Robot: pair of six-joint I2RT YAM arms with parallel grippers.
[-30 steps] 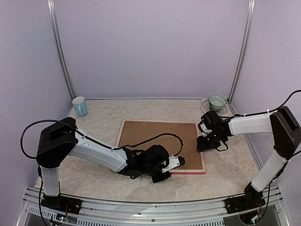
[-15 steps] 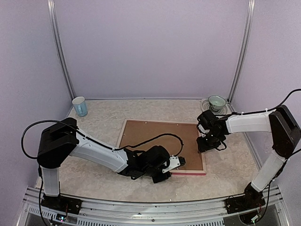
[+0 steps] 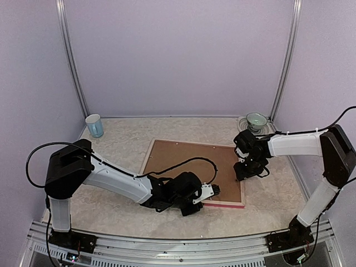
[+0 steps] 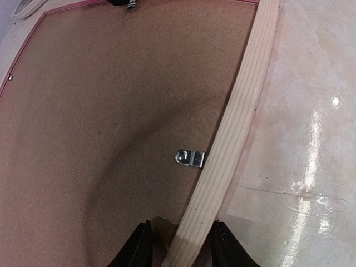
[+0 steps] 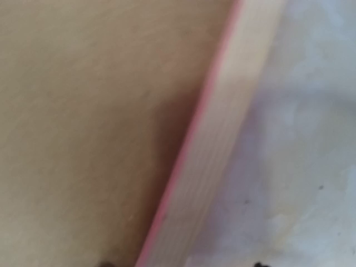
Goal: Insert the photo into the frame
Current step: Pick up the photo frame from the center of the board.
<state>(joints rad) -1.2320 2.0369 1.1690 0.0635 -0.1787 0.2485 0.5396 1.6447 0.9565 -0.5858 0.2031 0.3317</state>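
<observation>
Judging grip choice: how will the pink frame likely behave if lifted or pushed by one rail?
Probably stiff but slightly twisty: the frame has thin wooden rails. It likely slides easily on the glossy table. The backing board could shift, since only a small metal clip shows here.

The frame (image 3: 194, 143) slightly askew now, far-left corner farther right.

Blurred, the frame (image 5: 219, 139) slants between backing board (image 5: 83, 111) and table (image 5: 300, 167).
</observation>
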